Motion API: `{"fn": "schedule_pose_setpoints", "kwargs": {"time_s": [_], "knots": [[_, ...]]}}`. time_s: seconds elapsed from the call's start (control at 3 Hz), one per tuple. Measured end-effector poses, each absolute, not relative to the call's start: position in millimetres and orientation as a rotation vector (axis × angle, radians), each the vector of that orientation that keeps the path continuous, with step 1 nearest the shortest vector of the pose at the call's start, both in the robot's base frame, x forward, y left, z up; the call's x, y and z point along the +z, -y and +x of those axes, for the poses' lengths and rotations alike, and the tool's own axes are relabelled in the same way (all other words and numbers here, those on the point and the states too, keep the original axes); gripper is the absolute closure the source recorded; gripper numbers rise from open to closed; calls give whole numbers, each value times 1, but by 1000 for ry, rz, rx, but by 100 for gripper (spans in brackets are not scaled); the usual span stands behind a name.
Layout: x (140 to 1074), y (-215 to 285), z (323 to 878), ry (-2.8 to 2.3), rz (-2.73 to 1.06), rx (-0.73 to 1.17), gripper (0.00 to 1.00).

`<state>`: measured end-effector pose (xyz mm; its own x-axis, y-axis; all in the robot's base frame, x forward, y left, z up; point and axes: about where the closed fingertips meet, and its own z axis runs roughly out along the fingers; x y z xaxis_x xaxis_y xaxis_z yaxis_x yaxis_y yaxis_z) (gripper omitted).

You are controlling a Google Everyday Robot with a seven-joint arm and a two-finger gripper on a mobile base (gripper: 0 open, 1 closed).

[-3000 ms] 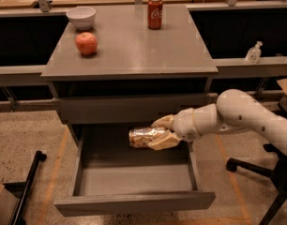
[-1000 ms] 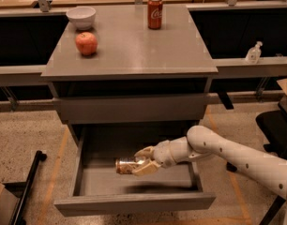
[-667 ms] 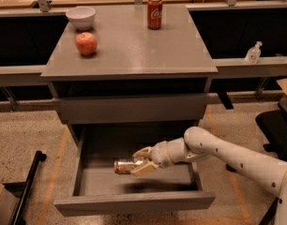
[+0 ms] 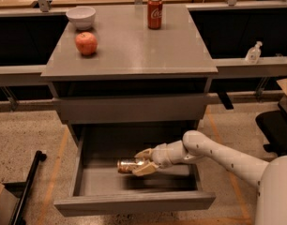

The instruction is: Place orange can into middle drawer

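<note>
Inside the middle drawer [image 4: 134,202], releasing the orange can [image 4: 128,165] sideways, loose between the opening fingers of the gripper [image 4: 143,162], floor close beneath them. Might roll away from the fingers if let go too high.

Arm [image 4: 223,156] comes in from the right, forearm angled down-left (wrist low). Gripper [image 4: 139,163] points left, jaws opening around the orange can [image 4: 126,165].

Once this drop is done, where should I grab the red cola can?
Mid-body, from the front: the red cola can stands upright, its round sides free. The gripper is in the middle drawer, opening around the orange can.
</note>
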<state>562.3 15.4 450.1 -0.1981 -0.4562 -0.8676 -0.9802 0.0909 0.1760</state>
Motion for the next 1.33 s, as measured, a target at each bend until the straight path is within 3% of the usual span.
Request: {"fn": "schedule_pose_setpoints", "kwargs": {"time_s": [1.0, 1.33], "knots": [[397, 0, 559, -1867, -1386, 1065, 4], [396, -1, 558, -1871, -1385, 1068, 0]]}}
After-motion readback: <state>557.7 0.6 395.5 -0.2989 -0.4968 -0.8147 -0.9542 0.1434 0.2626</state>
